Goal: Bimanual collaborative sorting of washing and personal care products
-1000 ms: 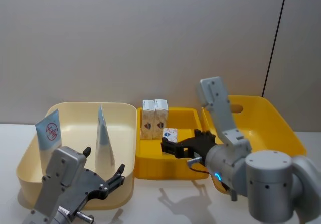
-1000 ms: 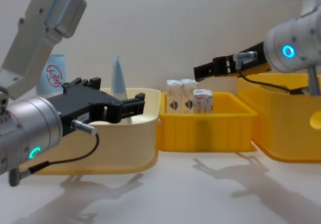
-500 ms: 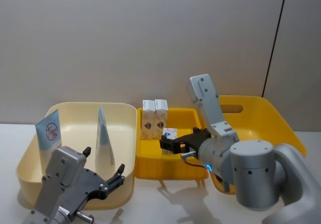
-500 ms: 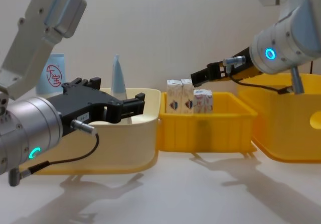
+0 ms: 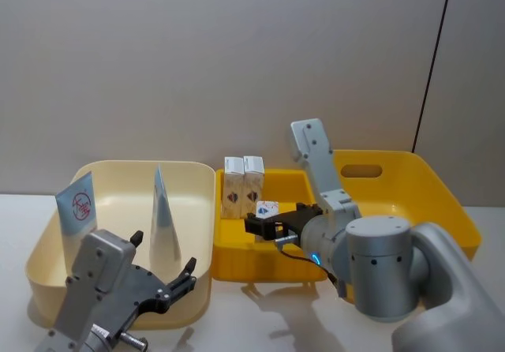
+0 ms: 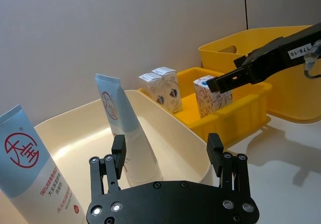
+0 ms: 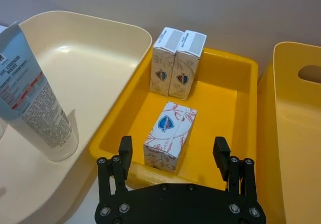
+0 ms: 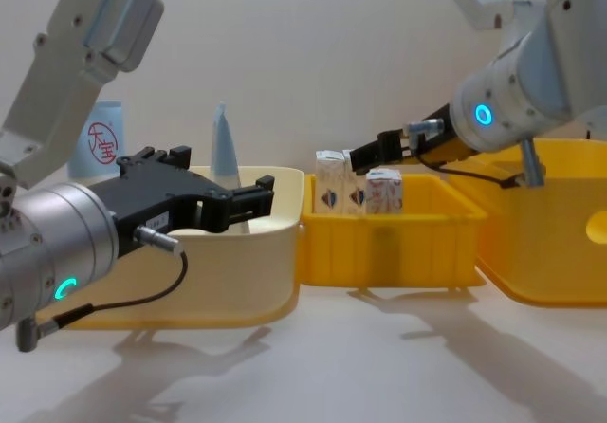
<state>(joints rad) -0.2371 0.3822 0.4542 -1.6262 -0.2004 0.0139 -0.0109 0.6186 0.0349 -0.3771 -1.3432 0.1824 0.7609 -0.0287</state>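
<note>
beside the small yellow tray (image 5: pixel 245 264), on its left, the cream tub (image 5: pixel 126 164) holds an upright pale blue tube (image 5: pixel 163 218) and a pale blue container (image 5: pixel 76 207) with a red mark. in the tray, two white cartons (image 5: pixel 242 185) stand at the back wall, a blue-topped pack (image 5: pixel 267 208) alone nearer the front. on the tray's right, my arm hides much of the large yellow tub (image 5: pixel 426 186). my right gripper (image 7: pixel 173 147) hangs spread wide just above the pack; contact is unclear. my left gripper (image 6: pixel 166 148), also spread, hovers left of the tray, before the cream tub.
</note>
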